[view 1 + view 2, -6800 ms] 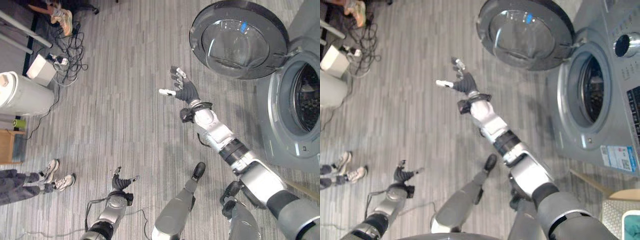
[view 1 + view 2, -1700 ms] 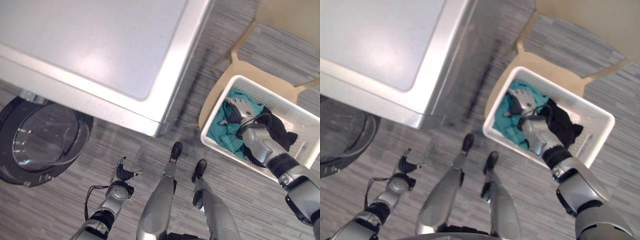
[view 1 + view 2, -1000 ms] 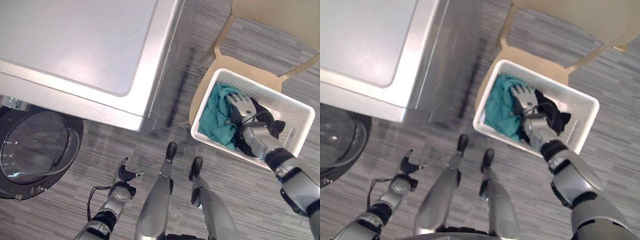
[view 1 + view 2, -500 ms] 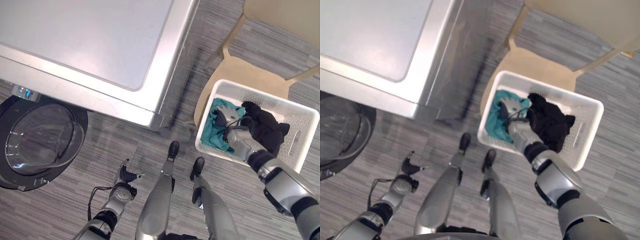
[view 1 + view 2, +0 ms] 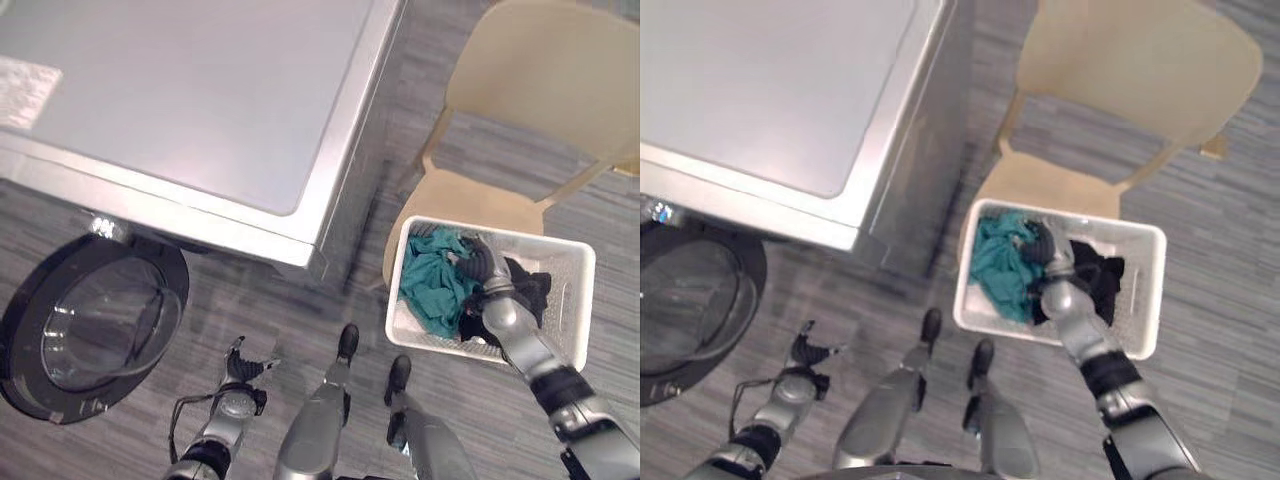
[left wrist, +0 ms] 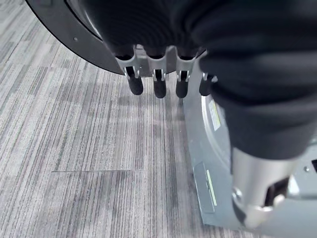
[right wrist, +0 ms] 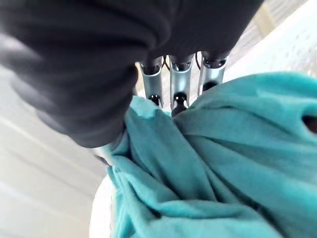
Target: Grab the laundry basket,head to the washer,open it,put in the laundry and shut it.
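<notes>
In the lower right of my head view I see the white laundry basket (image 5: 575, 300) on the beige chair (image 5: 530, 90), holding a teal garment (image 5: 432, 283) and a black garment (image 5: 525, 285). My right hand (image 5: 480, 258) is down inside it, between the two garments; its fingers (image 7: 179, 82) sink into the teal cloth, so I cannot tell their grip. My left hand (image 5: 240, 362) hangs relaxed and empty at the lower left, near the washer's (image 5: 180, 110) open door (image 5: 90, 325).
</notes>
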Motion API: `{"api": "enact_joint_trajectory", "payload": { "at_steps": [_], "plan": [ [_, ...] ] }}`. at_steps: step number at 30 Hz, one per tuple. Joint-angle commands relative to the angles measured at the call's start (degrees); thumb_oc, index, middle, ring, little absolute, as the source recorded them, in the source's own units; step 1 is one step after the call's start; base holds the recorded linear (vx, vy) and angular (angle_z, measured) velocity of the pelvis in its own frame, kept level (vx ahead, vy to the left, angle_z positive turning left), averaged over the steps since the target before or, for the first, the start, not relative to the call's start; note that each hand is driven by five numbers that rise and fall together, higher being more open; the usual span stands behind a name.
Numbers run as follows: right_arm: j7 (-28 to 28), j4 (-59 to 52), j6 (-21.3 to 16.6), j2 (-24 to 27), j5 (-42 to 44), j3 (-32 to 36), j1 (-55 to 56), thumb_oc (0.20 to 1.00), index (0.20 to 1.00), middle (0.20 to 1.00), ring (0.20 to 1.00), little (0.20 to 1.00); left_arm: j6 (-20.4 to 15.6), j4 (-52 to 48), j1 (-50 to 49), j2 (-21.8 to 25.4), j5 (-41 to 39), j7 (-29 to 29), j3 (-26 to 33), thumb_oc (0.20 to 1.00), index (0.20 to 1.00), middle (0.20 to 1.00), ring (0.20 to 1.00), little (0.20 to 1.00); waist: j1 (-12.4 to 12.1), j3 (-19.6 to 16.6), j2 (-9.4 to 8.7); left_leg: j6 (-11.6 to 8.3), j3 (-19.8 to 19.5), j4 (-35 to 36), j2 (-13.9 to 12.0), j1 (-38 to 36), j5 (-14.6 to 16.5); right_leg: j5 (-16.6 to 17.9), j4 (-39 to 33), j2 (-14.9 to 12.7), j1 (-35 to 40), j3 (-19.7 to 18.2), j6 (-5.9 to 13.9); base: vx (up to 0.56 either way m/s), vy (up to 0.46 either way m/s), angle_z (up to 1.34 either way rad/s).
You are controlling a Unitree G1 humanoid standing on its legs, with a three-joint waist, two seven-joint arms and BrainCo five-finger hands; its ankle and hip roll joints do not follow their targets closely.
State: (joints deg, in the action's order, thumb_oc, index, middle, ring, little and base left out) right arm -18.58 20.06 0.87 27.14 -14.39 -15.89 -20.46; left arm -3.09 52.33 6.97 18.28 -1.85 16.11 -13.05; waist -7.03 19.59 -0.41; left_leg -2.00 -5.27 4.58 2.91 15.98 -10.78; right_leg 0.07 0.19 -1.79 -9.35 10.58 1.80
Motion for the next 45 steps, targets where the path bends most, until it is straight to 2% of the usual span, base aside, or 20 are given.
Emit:
{"api": "enact_joint_trajectory", "payload": {
  "at_steps": [1,7,11,15,17,18,19,20,21,22,24,26,29,30,31,34,36,37,39,45],
  "plan": [
    [1.1,-7.4,-4.9,1.1,4.3,2.1,2.3,0.200,0.200,0.200,0.200,0.200,0.5,1.3,-1.7,0.6,1.8,-0.3,0.8,1.000,1.000,1.000,1.000,1.000,0.8,-3.7,-3.03,2.11,3.6,-1.6,0.5,-2.7,7.3,-1.3,3.1,-4.5,0.9,-1.2,5.98,0.13,0.054,0.02],
    [6.5,-20.8,-8.8,0.5,11.4,7.0,9.8,0.200,0.200,0.200,0.200,0.200,0.9,-0.9,-6.2,0.9,2.6,-1.3,3.1,1.000,1.000,1.000,1.000,1.000,2.4,-7.1,-3.47,3.14,5.3,-2.7,0.3,-6.4,9.8,-1.4,3.1,-4.5,3.5,-2.9,6.55,0.06,0.051,-0.16],
    [8.8,-26.8,-10.3,-0.2,13.9,7.2,10.6,0.200,0.200,0.200,0.200,0.200,1.0,-3.7,-7.8,1.1,2.5,-1.6,3.6,1.000,1.000,1.000,1.000,1.000,2.9,-8.0,-3.29,3.53,6.8,-4.0,-0.3,-7.9,10.9,-1.0,4.6,-4.2,3.4,-4.5,6.89,-0.01,0.034,-0.38],
    [10.5,-31.3,-11.8,-1.2,16.0,6.6,10.4,0.200,0.200,0.200,0.200,0.200,0.8,-7.6,-7.3,1.8,1.9,-1.4,3.1,1.000,1.000,1.000,1.000,1.000,3.6,-6.9,-2.28,3.88,6.2,-5.8,-1.7,-7.1,10.1,-2.8,13.0,-2.6,2.1,-7.7,6.83,-0.17,-0.051,-0.13],
    [11.2,-34.1,-12.7,-1.5,16.7,7.0,11.2,0.200,0.200,0.200,0.200,0.200,0.1,-10.7,-6.4,2.7,1.9,-0.9,2.2,1.000,1.000,1.000,1.000,1.000,3.4,-7.7,-1.97,3.11,4.3,-6.4,-2.2,-4.9,8.3,-5.0,19.4,-1.5,4.0,-11.1,6.03,-0.24,-0.172,0.13],
    [11.2,-34.1,-12.7,-1.5,16.7,7.0,11.2,0.200,0.200,0.200,0.200,0.200,0.1,-10.7,-6.4,2.7,1.9,-0.9,2.2,1.000,1.000,1.000,1.000,1.000,3.4,-7.9,-1.84,3.08,4.2,-6.4,-2.4,-4.7,8.2,-4.7,19.3,-1.3,3.8,-11.1,6.00,-0.29,-0.270,0.81],
    [10.9,-34.5,-12.9,-1.7,16.4,7.2,11.7,0.200,0.200,0.200,0.200,0.200,-0.4,-13.0,-6.2,3.0,1.9,-0.7,1.5,1.000,1.000,1.000,1.000,1.000,3.0,-8.9,-1.95,2.34,2.9,-6.5,-2.3,-3.1,6.9,-4.5,20.7,-0.5,5.6,-13.9,5.64,-0.24,-0.233,0.86],
    [10.8,-34.2,-13.0,-1.9,16.4,7.0,11.8,0.200,0.200,0.200,0.200,0.200,-0.9,-14.6,-6.2,3.3,2.0,-0.5,1.0,1.000,1.000,1.000,1.000,1.000,2.3,-9.3,-2.33,1.93,2.5,-6.8,-2.2,-1.3,6.1,-5.6,18.3,-0.2,8.4,-15.1,5.29,-0.30,-0.302,1.01],
    [10.7,-34.1,-12.7,-1.9,15.7,6.7,11.4,0.200,0.200,0.200,0.200,0.200,-0.8,-16.7,-6.6,3.4,1.7,-0.7,0.4,1.000,1.000,1.000,1.000,1.000,1.6,-9.4,-2.69,1.15,1.6,-6.8,-2.0,0.0,4.8,-9.9,15.2,0.5,10.9,-15.3,3.91,-0.29,-0.242,0.47],
    [10.6,-33.1,-12.7,-2.0,16.0,5.9,10.7,0.200,0.200,0.200,0.200,0.200,-1.0,-17.5,-6.7,3.4,1.6,-0.5,0.2,1.000,1.000,1.000,1.000,1.000,1.0,-9.5,-2.69,0.08,1.3,-6.7,-2.2,1.7,2.9,-12.1,12.1,1.4,12.4,-15.2,2.94,-0.35,-0.241,0.59],
    [10.0,-31.6,-12.5,-2.2,16.7,4.2,8.5,0.200,0.200,0.200,0.200,0.200,-1.1,-21.0,-7.3,2.9,0.5,-0.1,0.1,1.000,1.000,1.000,1.000,1.000,-0.5,-9.2,-1.32,-2.75,0.7,-5.0,-3.5,5.4,-1.7,-13.7,6.9,3.7,12.4,-14.1,1.01,-0.44,-0.268,0.42],
    [9.7,-31.1,-12.4,-1.8,17.1,3.9,7.7,0.200,0.200,0.200,0.200,0.200,-1.8,-26.0,-8.3,2.7,-1.1,-1.1,0.6,1.000,1.000,1.000,1.000,1.000,-0.5,-8.2,-0.23,-3.89,0.5,-3.0,-3.5,6.4,-2.8,-13.1,5.4,5.4,11.4,-12.8,0.23,-0.41,-0.191,0.42],
    [9.8,-30.7,-12.2,-1.3,18.2,3.5,7.1,0.200,0.200,0.200,0.200,0.200,-3.2,-31.6,-9.0,2.7,-1.7,-2.6,0.3,1.000,1.000,1.000,1.000,1.000,0.6,-6.7,-0.95,-1.52,5.1,-7.1,-3.0,5.7,2.0,-10.7,5.3,3.6,8.8,-8.6,0.51,-0.37,-0.052,0.95],
    [9.8,-30.6,-12.2,-1.3,18.2,3.5,7.1,0.200,0.200,0.200,0.200,0.200,-3.2,-31.7,-9.0,2.7,-1.7,-2.6,0.4,1.000,1.000,1.000,1.000,1.000,0.6,-6.8,-0.83,-1.53,5.0,-7.2,-3.1,5.9,1.9,-10.5,5.2,3.7,8.7,-8.6,0.50,-0.36,-0.052,1.01],
    [10.8,-32.0,-12.5,-1.3,19.4,3.5,7.5,0.200,0.200,0.200,0.200,0.200,-4.2,-36.2,-9.1,3.8,-0.6,-3.7,-0.6,1.000,1.000,1.000,1.000,1.000,1.5,-6.9,-2.11,-0.15,5.6,-12.6,-2.5,4.2,6.4,-8.5,4.0,1.6,7.3,-5.7,0.89,-0.30,-0.046,0.95],
    [12.1,-33.5,-13.6,-1.4,21.1,3.4,8.2,0.200,0.200,0.200,0.200,0.200,-5.6,-42.9,-7.9,6.3,3.3,-4.4,-3.2,1.000,1.000,1.000,1.000,1.000,3.5,-8.1,-3.56,0.70,7.8,-15.7,-2.9,-1.0,12.7,-6.5,2.5,-0.3,6.3,-2.1,1.01,-0.25,-0.020,1.38],
    [12.8,-34.1,-13.7,-1.5,21.7,2.9,8.2,0.200,0.200,0.200,0.200,0.200,-6.2,-45.2,-7.1,7.2,4.4,-4.7,-4.5,1.000,1.000,1.000,1.000,1.000,4.3,-8.6,-3.92,0.71,8.9,-16.0,-3.6,-2.9,14.2,-6.0,2.2,-0.9,6.0,-0.7,1.04,-0.12,0.054,0.80],
    [13.8,-34.9,-13.9,-1.6,22.8,2.1,8.3,0.200,0.200,0.200,0.200,0.200,-7.1,-48.9,-6.0,8.3,5.5,-5.6,-6.1,1.000,1.000,1.000,1.000,1.000,5.6,-9.5,-4.17,0.41,10.1,-15.4,-5.0,-6.6,16.0,-5.5,1.7,-1.7,6.0,1.3,1.22,-0.04,0.100,0.60],
    [14.5,-35.7,-13.7,-1.6,22.2,0.9,8.0,0.200,0.200,0.200,0.200,0.200,-7.7,-51.4,-4.4,8.9,7.0,-6.3,-8.4,1.000,1.000,1.000,1.000,1.000,6.5,-10.8,-3.51,0.07,10.4,-10.6,-5.2,-9.7,15.1,-5.3,1.6,-1.7,6.2,3.4,1.60,-0.01,0.135,0.80],
    [15.7,-32.4,-12.9,-3.0,23.5,-5.2,3.5,0.200,0.200,0.200,0.200,0.200,-7.9,-52.2,3.4,10.0,14.4,-4.9,-14.6,1.000,1.000,1.000,1.000,1.000,6.9,-12.7,-4.19,0.42,9.6,-4.8,-3.8,-12.9,14.1,-4.4,2.5,-2.1,7.3,3.4,2.52,0.00,0.131,0.48]
  ]
}}
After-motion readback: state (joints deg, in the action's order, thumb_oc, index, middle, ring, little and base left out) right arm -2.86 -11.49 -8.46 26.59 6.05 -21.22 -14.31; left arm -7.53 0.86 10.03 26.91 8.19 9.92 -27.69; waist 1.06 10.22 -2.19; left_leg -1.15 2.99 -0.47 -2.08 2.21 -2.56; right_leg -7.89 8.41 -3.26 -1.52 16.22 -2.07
